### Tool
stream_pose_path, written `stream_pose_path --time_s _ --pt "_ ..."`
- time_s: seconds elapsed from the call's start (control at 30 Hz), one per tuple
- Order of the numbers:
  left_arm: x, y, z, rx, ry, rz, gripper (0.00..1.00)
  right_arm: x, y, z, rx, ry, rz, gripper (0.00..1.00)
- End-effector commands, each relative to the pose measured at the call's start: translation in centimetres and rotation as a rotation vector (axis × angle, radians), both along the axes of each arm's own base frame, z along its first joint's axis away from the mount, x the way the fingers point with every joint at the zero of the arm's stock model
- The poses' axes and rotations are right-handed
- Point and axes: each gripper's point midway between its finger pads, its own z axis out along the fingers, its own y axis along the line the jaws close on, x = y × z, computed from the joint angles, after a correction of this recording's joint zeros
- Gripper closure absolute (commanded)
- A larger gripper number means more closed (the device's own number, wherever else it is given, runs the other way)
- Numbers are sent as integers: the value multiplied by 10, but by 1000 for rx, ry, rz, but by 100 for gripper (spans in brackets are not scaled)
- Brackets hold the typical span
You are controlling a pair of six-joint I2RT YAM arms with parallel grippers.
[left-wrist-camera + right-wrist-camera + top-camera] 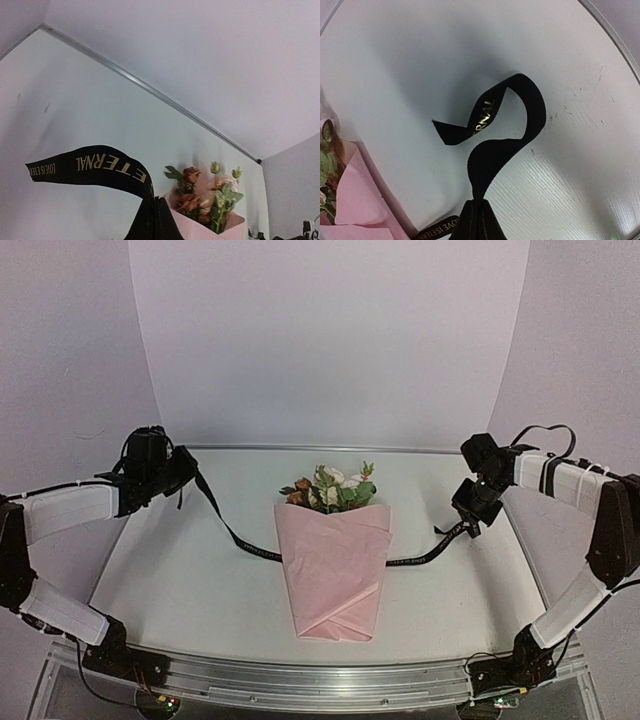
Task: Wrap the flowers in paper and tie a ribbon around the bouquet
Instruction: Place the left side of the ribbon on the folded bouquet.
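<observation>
Left gripper (188, 470), at middle left of the overhead view, is clamped on one end of the black ribbon (250, 546). The right gripper (468, 527), at middle right, pinches the other end. The ribbon sags onto the white table (170, 590) and disappears at both side edges of the bouquet (330, 540) lying at centre frame. Its pale-pink paper (335, 590) forms a cone, and the flowers (335, 490) show at the upper end.

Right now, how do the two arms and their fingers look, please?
The left arm and right arm wear white padded sleeves between black joints. Thin black cables loop near the right wrist. The fingers are black and narrow.
</observation>
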Motion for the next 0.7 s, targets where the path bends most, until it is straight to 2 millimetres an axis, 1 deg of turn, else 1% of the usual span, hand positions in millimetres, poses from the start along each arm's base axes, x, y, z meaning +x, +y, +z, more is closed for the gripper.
stream_pose_path --time_s 0.0,0.1,0.17,0.2,0.27,0.33,0.37,0.4,0.47,0.53,0.57,0.63,0.67 --pt "-4 -58 67 90 -281 -201 100 21 14 48 17 -106 47 100" --pt "-6 -86 70 81 -307 -305 100 30 17 59 21 -117 54 100" --pt "-13 -106 75 70 -348 -392 100 30 19 63 26 -120 59 100" --pt "-16 -115 81 70 -379 -422 100 30 19 65 26 -123 61 100" --pt "-24 -140 93 82 -432 -518 100 27 21 66 29 -124 70 100" --pt "-42 -181 106 111 -496 -656 100 24 24 64 32 -114 84 100" --pt "-53 -204 112 138 -530 -736 100 22 25 62 34 -109 90 100" --pt "-67 -231 114 164 -551 -827 100 20 27 61 39 -102 97 100" --pt "-97 -284 105 224 -569 -1015 100 17 30 54 48 -81 109 100" --pt "-132 -332 87 272 -569 -1201 100 14 33 46 59 -57 120 100" --pt "-146 -354 73 295 -556 -1282 100 12 36 42 71 -42 130 100" --pt "-166 -385 43 347 -519 -1417 100 8 41 36 94 -19 147 100" --pt "-175 -396 27 374 -496 -1472 100 6 42 34 98 -12 154 100"
